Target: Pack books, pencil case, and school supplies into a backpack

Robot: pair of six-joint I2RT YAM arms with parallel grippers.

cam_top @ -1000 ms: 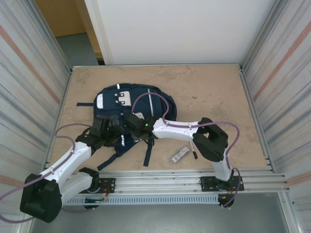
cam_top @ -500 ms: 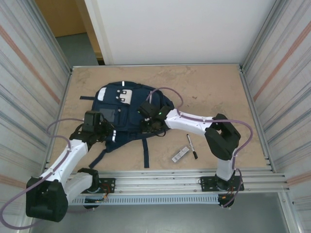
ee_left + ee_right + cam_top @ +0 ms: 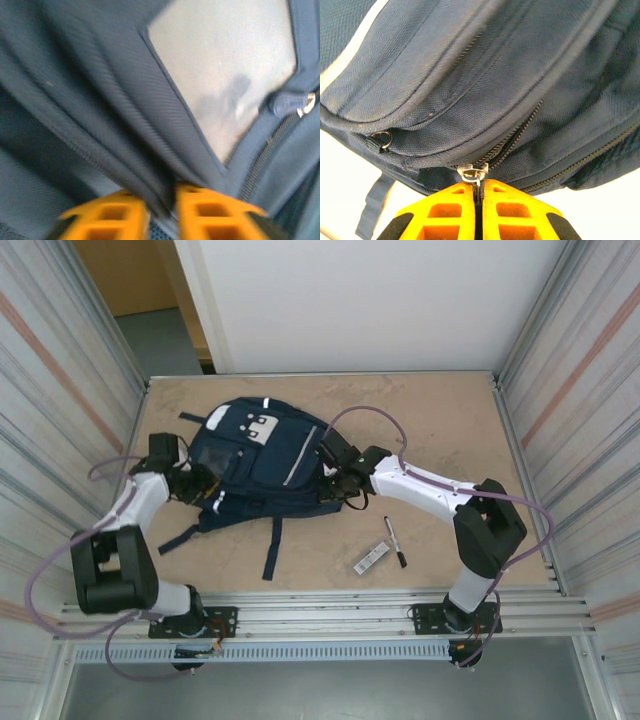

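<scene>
At bottom centre, right wrist view: right gripper [image 3: 479, 189] clamped on zipper pull [image 3: 471, 173]; left gripper [image 3: 162, 207] pinching backpack [image 3: 262, 455] fold. Risk: pull slips if fabric slackens.

I'm in a lab test cell: my bases [image 3: 455, 620] bolt to aluminium extrusion rails [image 3: 330, 605], tan tabletop [image 3: 440, 420] boxed in by striped side walls [image 3: 50, 390] and a white back board [image 3: 370, 300].
</scene>
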